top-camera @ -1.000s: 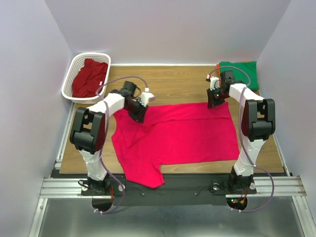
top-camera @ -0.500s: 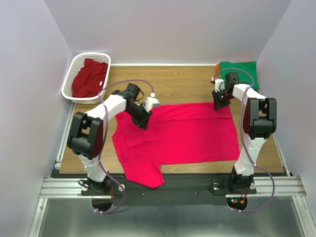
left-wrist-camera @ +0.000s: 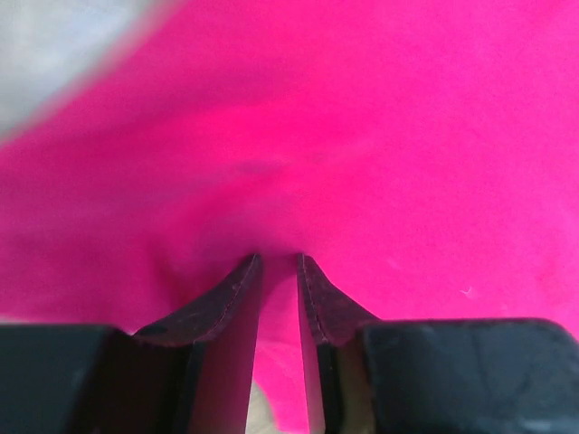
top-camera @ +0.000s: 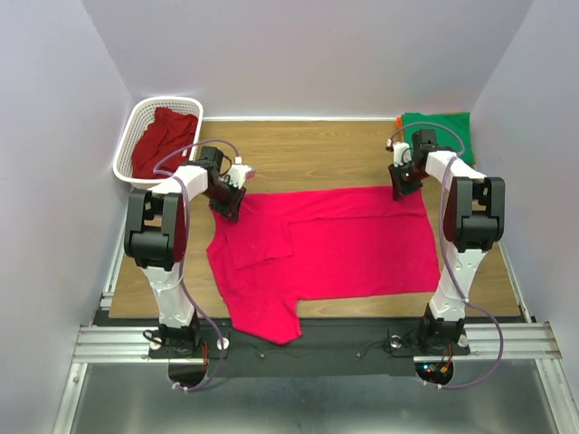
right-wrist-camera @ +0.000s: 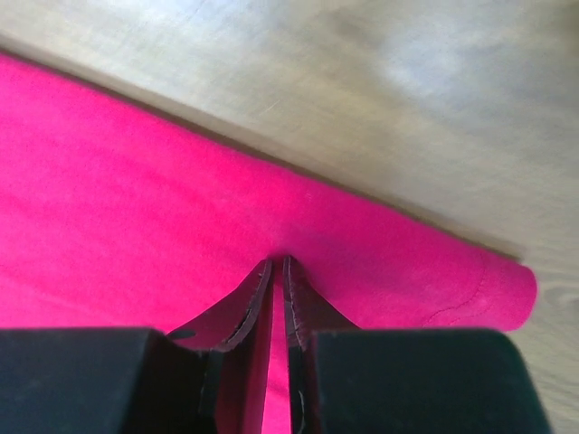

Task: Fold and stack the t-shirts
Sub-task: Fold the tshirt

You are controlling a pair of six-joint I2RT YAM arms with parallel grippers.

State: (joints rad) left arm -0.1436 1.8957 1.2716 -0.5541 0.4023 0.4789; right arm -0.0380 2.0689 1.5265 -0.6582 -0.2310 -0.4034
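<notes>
while the bright pink-red t-shirt lies spread across the middle of the wooden table, both arms reach to its far edge, one at each corner. the left gripper sits at the far left corner of the cloth, just in front of the white lattice basket. in the left wrist view its fingers stand a narrow gap apart, and the pink cloth rises in a small pucker right at their tips. whether they pinch that pucker or only press on it, i cannot tell. the right gripper is at the far right corner. in the right wrist view its fingers are almost together, and the shirt's far hem lies flat beyond their tips; whether they hold the cloth, i cannot tell. bare wood shows just beyond that hem. on the left part of the shirt a flap is doubled over onto the body, and the near left sleeve hangs over the table's near edge. the darker crimson t-shirt lies crumpled in the basket at the far left corner. the green t-shirt lies folded at the far right corner, with a sliver of the orange t-shirt showing at its left edge.
</notes>
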